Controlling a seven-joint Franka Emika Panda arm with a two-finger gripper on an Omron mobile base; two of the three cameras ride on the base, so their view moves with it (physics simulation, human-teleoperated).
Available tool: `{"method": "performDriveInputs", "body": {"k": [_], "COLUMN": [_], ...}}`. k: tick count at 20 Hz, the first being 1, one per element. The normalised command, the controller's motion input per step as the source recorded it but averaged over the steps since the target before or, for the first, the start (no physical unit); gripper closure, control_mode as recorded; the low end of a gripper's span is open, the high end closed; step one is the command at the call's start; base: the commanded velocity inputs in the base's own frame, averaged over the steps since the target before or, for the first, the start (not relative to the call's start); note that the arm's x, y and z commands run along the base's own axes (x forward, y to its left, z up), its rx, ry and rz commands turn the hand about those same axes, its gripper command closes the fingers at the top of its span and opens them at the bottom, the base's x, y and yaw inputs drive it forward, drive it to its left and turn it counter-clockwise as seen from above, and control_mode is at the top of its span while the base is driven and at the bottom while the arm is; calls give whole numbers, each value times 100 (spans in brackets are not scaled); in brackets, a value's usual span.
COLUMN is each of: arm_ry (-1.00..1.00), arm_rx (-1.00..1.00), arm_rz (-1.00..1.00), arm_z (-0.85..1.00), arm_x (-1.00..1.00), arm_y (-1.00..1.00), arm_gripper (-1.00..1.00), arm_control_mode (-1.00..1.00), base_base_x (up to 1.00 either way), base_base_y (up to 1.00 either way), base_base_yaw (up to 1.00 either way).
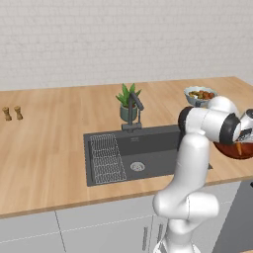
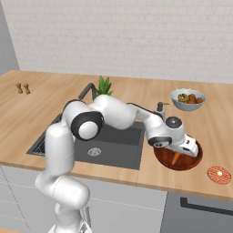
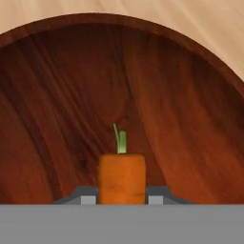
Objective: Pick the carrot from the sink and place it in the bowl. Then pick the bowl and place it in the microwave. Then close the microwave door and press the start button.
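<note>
small tapered orange carrot (image 3: 121,177) pinched between the two dark fingertips of the gripper (image 2: 178,157), hanging over the inside of the wide glossy reddish-brown wooden bowl (image 2: 160,158), on the counter right of the dark grey sink (image 2: 119,148). risk: released tilted, carrot may bounce or roll onto rim.

Wooden counter (image 2: 36,113) bearing two small shakers (image 1: 12,113), a potted plant (image 1: 128,103), a pale fruit bowl (image 2: 187,99), the reddish-brown bowl (image 2: 182,162) and a round red disc (image 2: 219,174); sink (image 1: 148,160) set in
</note>
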Motion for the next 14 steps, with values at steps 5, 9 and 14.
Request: {"method": "performDriveInputs", "body": {"k": [5,9,14], "arm_ry": [0,0,0], "arm_rx": [0,0,0], "arm_rz": [0,0,0], "arm_z": [3,4,30], "arm_x": [4,0,-5], "arm_y": [0,2,17], "arm_gripper": [-100,-100,-100], "arm_control_mode": [-100,-100,-100], "base_base_x": [0,0,0], "base_base_y": [0,0,0], "base_base_yaw": [0,0,0]}}
